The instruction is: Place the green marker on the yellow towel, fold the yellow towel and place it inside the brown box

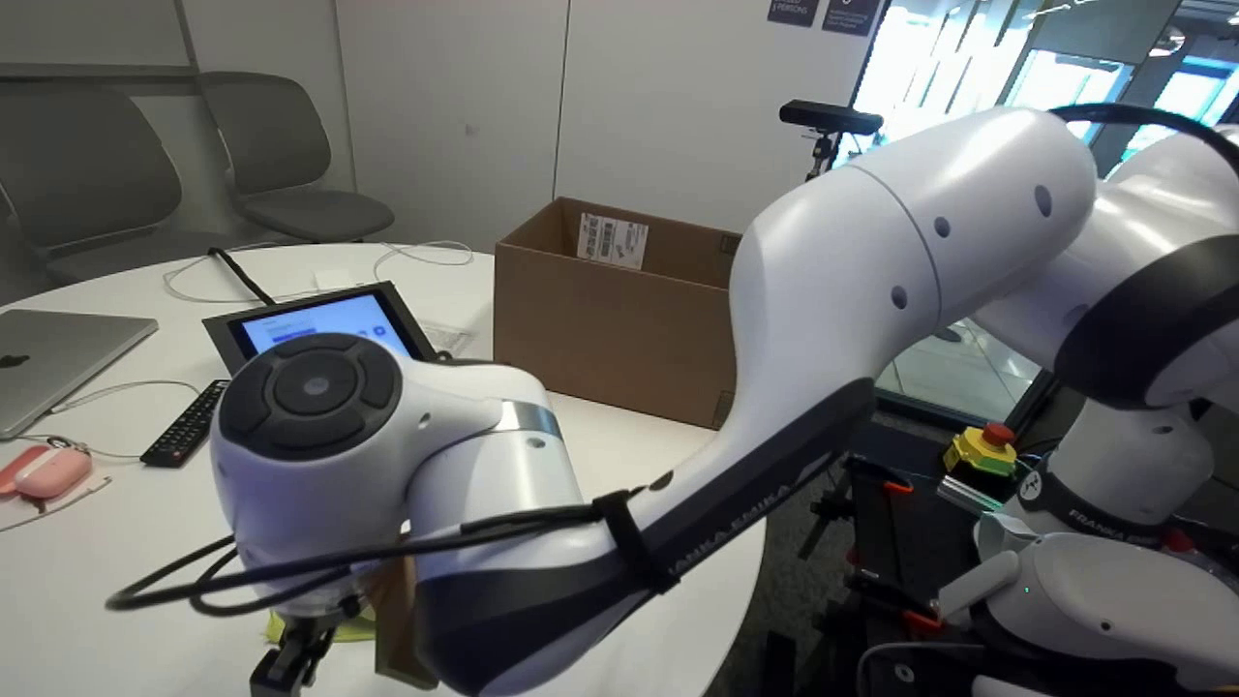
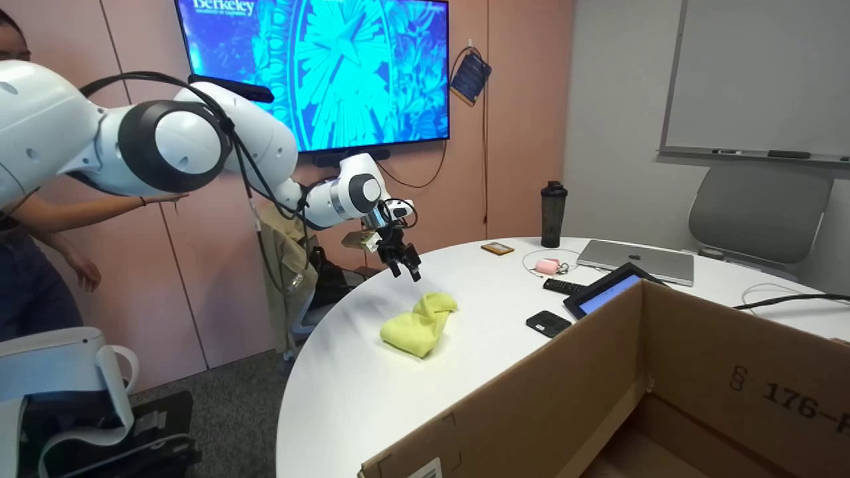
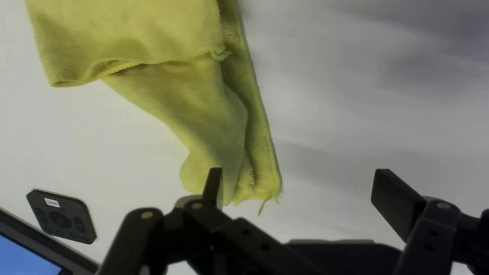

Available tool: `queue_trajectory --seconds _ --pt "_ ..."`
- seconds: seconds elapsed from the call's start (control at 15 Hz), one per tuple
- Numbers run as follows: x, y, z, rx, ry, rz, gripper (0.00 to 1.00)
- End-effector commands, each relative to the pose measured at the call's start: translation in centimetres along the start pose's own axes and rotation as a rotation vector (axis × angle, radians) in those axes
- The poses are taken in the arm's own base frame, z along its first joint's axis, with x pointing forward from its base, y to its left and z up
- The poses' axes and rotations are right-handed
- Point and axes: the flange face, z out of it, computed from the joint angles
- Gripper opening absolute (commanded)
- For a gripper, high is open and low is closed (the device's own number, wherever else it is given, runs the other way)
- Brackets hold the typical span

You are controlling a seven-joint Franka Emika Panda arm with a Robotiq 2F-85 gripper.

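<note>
While the jaws hang wide apart and empty over the surface [image 2: 488, 285], the yellow towel [image 2: 415, 328] lies between them and the brown box [image 1: 605, 329], narrow end nearest them, so a grasp likely means lowering onto the towel.

Whiteboard [image 2: 764, 76] and wall screen [image 2: 345, 73] show an office meeting room.
</note>
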Motion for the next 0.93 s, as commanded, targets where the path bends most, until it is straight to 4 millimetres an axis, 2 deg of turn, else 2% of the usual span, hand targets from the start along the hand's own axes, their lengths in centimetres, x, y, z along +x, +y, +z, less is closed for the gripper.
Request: queue_trajectory --seconds 0.0,0.13,0.33,0.6,0.87 --pt "0.6 -2.6 0.5 0.015 -0.016 -0.004 1.00" --pt "0.6 -3.0 0.9 0.018 -0.033 -0.013 1.00" --pt "1.1 -2.4 1.5 0.028 -0.027 -0.011 1.00" --pt "2.2 -0.7 2.6 0.060 -0.003 0.041 1.00" --pt "2.1 1.0 4.2 0.068 -0.037 0.070 1.00"
